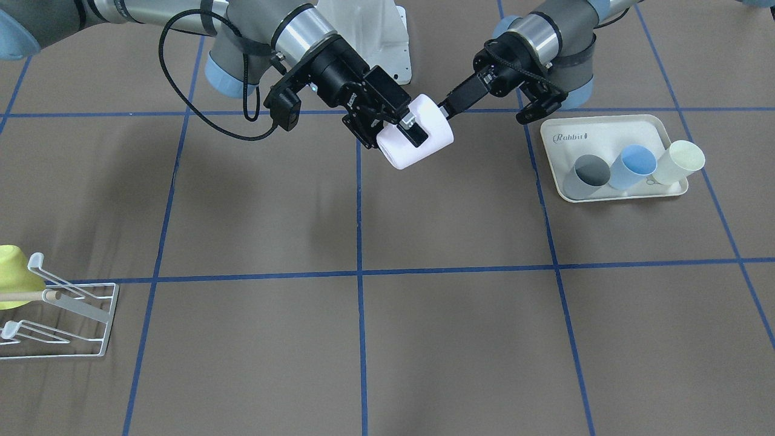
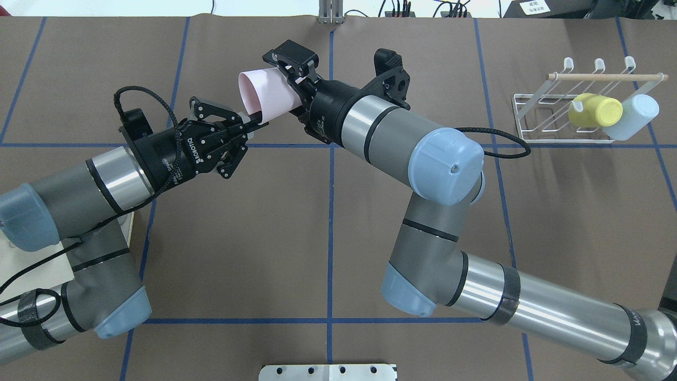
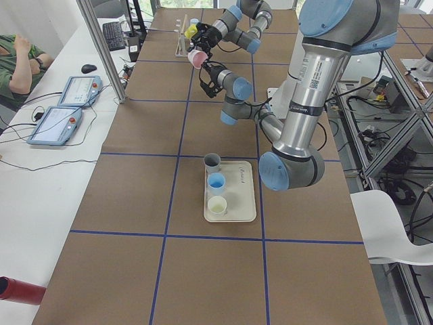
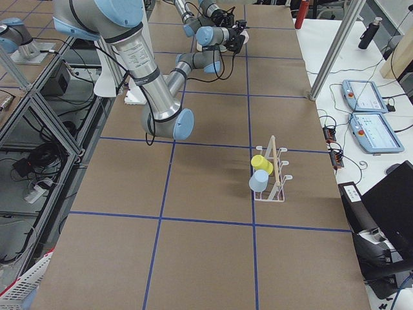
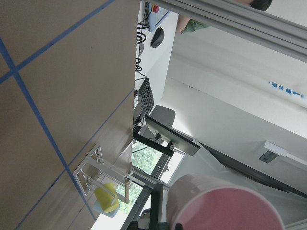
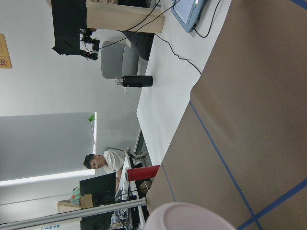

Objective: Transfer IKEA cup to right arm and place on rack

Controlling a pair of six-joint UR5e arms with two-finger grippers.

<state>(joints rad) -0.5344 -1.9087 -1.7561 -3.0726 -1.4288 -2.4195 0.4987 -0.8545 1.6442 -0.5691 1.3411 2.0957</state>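
Observation:
The pale pink IKEA cup (image 1: 424,145) (image 2: 262,92) hangs on its side above the table's far middle, between both arms. The right arm's gripper (image 1: 395,138) (image 2: 290,79) straddles the cup's body, one finger lying flat on the side wall, not yet shut on it. My left gripper (image 1: 447,110) (image 2: 255,118) is pinched on the edge of the cup's end nearest it. The cup fills the bottom of the left wrist view (image 5: 225,206) and of the right wrist view (image 6: 184,216). The white wire rack (image 1: 66,315) (image 2: 550,119) (image 4: 274,177) stands far off on the right arm's side.
A yellow cup (image 2: 595,110) and a pale blue cup (image 2: 632,116) hang on the rack. A cream rabbit-print tray (image 1: 605,130) on the left arm's side holds grey, blue and cream cups. A person sits at the side desk (image 3: 17,64).

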